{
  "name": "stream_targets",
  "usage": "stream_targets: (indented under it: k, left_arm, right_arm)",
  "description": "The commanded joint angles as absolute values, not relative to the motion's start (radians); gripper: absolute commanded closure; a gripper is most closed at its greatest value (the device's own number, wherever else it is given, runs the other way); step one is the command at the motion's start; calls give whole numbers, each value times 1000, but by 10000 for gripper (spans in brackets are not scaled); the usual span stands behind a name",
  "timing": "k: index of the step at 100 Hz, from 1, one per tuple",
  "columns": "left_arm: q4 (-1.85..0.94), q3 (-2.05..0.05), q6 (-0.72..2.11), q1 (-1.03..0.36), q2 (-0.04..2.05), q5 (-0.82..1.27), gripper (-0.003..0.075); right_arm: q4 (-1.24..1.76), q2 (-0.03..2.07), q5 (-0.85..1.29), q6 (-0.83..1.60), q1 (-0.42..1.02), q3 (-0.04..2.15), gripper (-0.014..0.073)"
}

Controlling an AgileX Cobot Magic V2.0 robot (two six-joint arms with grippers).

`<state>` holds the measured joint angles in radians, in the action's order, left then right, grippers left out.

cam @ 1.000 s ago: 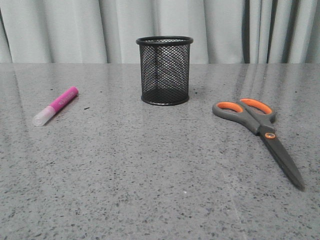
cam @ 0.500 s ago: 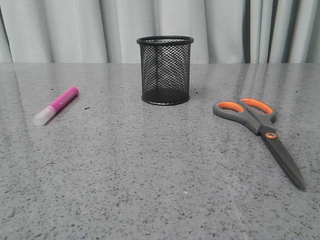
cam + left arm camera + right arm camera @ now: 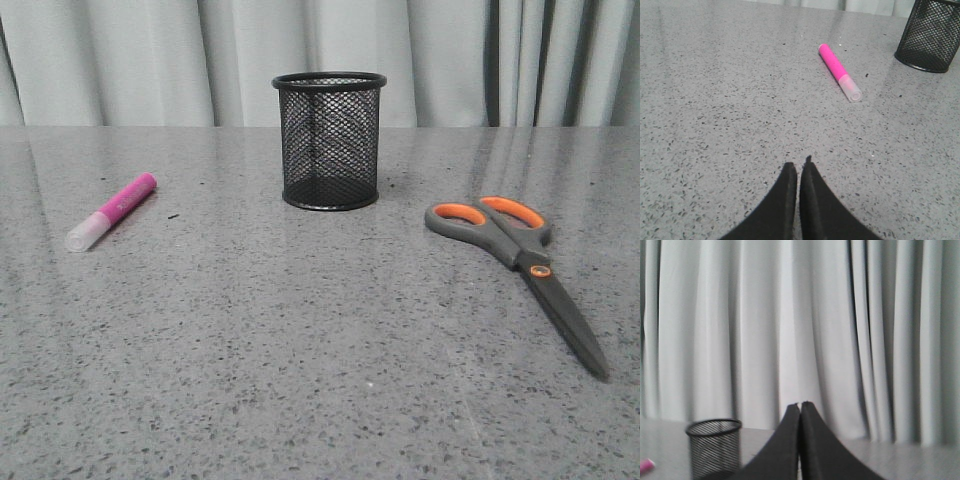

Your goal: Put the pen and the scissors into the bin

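Bin (image 3: 330,140) upright mid-tabletop (image 3: 300,350), pen (image 3: 110,211) lying left, scissors (image 3: 520,275) flat right, left end effector (image 3: 798,172) and right end effector (image 3: 800,407) both pressed together, empty

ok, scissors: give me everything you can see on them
The scissors are large, with dark grey blades, grey handles lined orange inside both loops, and an orange pivot. The blades are shut. They lie flat on the speckled grey table, to the right of the black mesh bin and apart from it, handles toward the curtain, tip pointing near and right. Nothing touches them but the table.
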<state>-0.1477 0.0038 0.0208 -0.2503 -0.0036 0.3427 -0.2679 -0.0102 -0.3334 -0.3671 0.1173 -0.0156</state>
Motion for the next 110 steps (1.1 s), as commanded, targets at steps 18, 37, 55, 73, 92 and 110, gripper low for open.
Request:
stream_targets:
  k: [18, 37, 55, 73, 92, 110]
  left_arm:
    - [-145, 28, 12, -256, -35, 285, 740]
    - [-133, 28, 16, -256, -35, 236, 740]
    - [-340, 28, 13, -257, -35, 33, 740]
    - [-608, 28, 13, -257, -35, -115, 740]
    - [-731, 28, 13, -257, -35, -158, 740]
    - [-656, -24, 24, -286, -30, -77, 595]
  right_arm:
    - [-151, -34, -288, -468, 111, -21, 659]
    - [-94, -34, -290, -472, 111, -21, 659]
    - [-77, -34, -277, -472, 111, 0, 659]
    - [-77, -34, -256, -472, 111, 47, 659]
    - [-77, -34, -201, -472, 111, 124, 659]
    - [-81, -9, 139, -472, 111, 292, 658]
